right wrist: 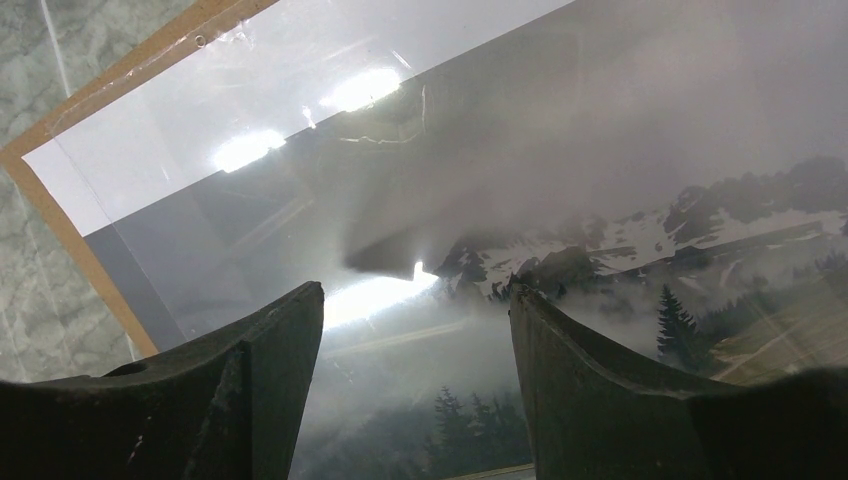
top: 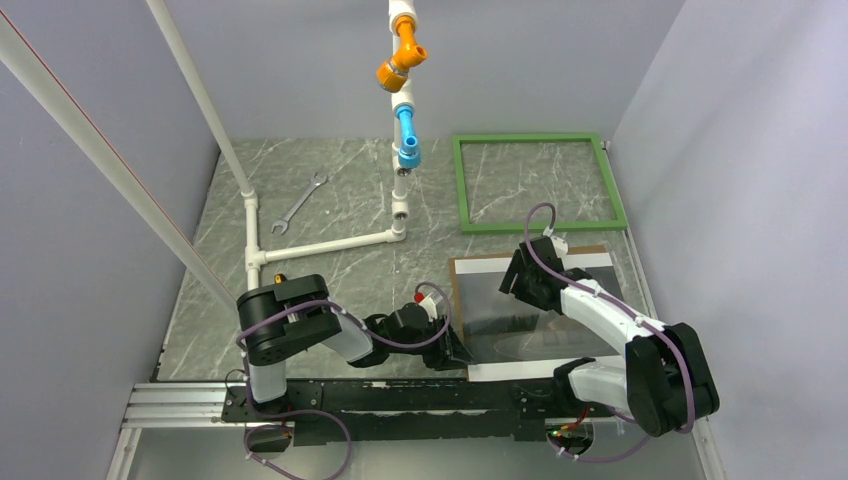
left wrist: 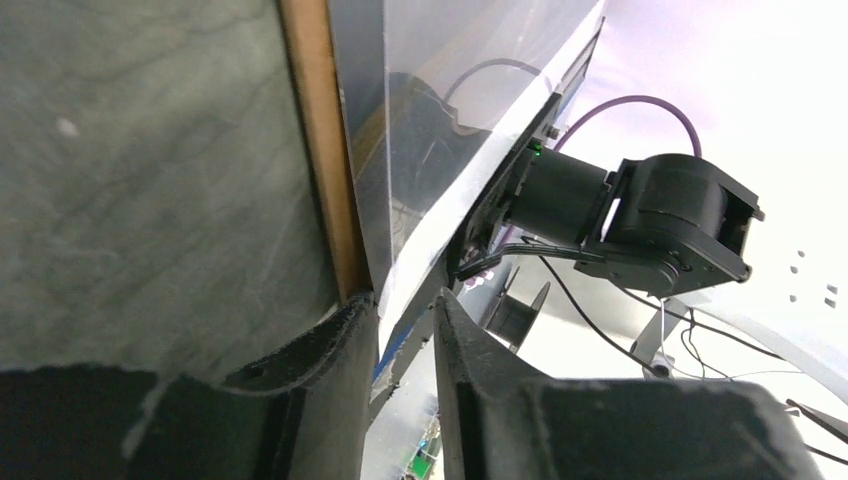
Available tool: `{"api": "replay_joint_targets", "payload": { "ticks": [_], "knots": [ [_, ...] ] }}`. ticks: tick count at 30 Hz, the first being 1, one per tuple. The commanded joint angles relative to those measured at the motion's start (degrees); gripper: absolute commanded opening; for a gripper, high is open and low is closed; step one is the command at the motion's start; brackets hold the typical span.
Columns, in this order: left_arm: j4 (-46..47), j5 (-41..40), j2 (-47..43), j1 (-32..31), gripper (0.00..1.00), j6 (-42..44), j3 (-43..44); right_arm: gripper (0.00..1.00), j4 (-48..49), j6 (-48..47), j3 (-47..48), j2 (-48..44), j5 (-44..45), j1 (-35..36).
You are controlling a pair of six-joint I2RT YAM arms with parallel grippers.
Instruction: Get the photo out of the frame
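Left gripper (top: 455,352): nearest the arms' bases, at the photo's near-left corner. Its jaws are narrow, with one finger on each side of the sheet's white edge. I cannot tell whether the pads press it.
Photo (top: 495,310): lies on the brown backing panel (top: 585,248) at the near right, already outside the green moulding. Its long axis runs left to right, and its near white border reaches over the rail (top: 400,400).
Key relation: the sheet stretches rightward and away from the left gripper, so this arm is the one placed to draw it off the panel, probably leftward.
Right gripper (top: 520,278): jaws wide and holding nothing, low over the photo's far half.
Room: bare table (top: 330,290) on the left; the wall is close on the right.
Frame (top: 530,138): farther back on the right, apart from the panel, with the table showing through it.
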Motion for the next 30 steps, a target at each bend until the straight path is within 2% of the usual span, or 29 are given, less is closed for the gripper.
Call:
{"api": "replay_joint_targets", "payload": {
  "ticks": [1, 7, 11, 18, 22, 24, 27, 30],
  "knots": [
    [4.31, 0.04, 1.77, 0.59, 0.3, -1.32, 0.67, 0.7, -0.1, -0.08, 0.32, 1.07, -0.79, -0.16],
    [4.69, 0.42, 2.37, 0.81, 0.24, -0.5, 1.34, 0.7, -0.01, 0.01, 0.08, 0.67, -0.62, -0.17],
    [7.38, 0.71, 3.68, 0.96, 0.17, -0.71, 1.25, 0.7, -0.01, 0.0, 0.1, 0.72, -0.57, -0.16],
    [8.74, 0.89, 4.64, 1.12, 0.2, -1.14, 1.39, 0.7, 0.06, 0.0, 0.2, 1.03, -0.69, -0.16],
    [8.74, 0.43, 3.97, 1.21, 0.17, -0.4, 0.93, 0.7, -0.01, 0.0, 0.11, 0.97, -0.69, -0.18],
    [8.54, 0.16, 3.5, 1.3, 0.14, -0.04, 0.67, 0.7, -0.01, 0.01, 0.13, 0.87, -0.7, -0.16],
    [7.95, -0.26, 2.83, 1.39, 0.0, 0.25, 0.26, 0.7, -0.01, 0.01, 0.1, 0.73, -0.7, -0.16],
    [7.03, -0.94, 1.48, 1.48, 0.0, 0.98, -0.35, 0.7, -0.06, 0.0, -0.01, 0.33, -0.4, -0.11]
  ]
}}
